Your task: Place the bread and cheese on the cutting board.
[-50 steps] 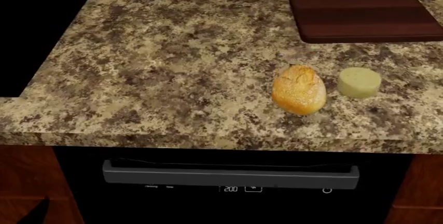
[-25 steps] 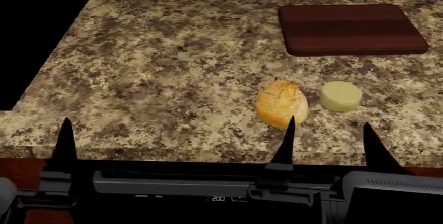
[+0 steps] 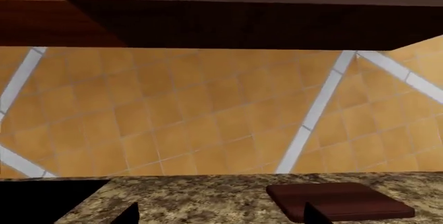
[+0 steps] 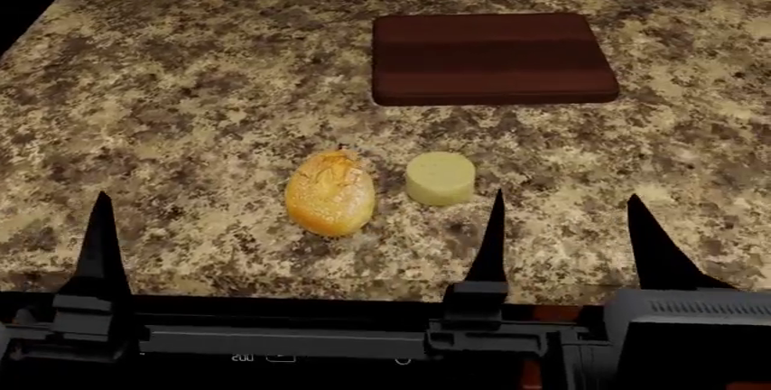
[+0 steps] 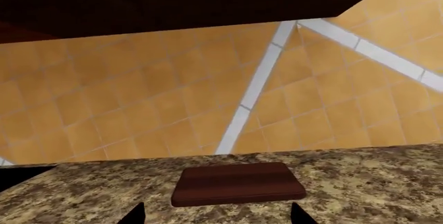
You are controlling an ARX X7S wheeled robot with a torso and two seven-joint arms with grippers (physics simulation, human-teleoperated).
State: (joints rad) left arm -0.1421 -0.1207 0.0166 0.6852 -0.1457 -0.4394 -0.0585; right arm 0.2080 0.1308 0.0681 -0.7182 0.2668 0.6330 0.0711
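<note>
The bread (image 4: 329,193), a golden-brown roll, lies on the granite counter (image 4: 181,101) near its front edge. The cheese (image 4: 440,178), a pale yellow-green chunk, sits just right of it, apart from it. The cutting board (image 4: 494,58) lies bare farther back; it also shows in the left wrist view (image 3: 339,203) and the right wrist view (image 5: 239,183). My left gripper (image 3: 221,218) is open and empty in front of the counter edge, one finger showing at the far left. My right gripper (image 5: 218,218) is open and empty; both fingers show at the right.
A black opening (image 4: 24,6) is cut into the counter at the far left. An orange tiled wall (image 3: 207,120) rises behind the counter, with a dark upper cabinet (image 3: 242,22) overhanging it. The counter's front edge runs just behind my fingers.
The view has shifted right, so the bread, cheese and board now sit further left in it. Both grippers have come up into view at the counter's front edge.
</note>
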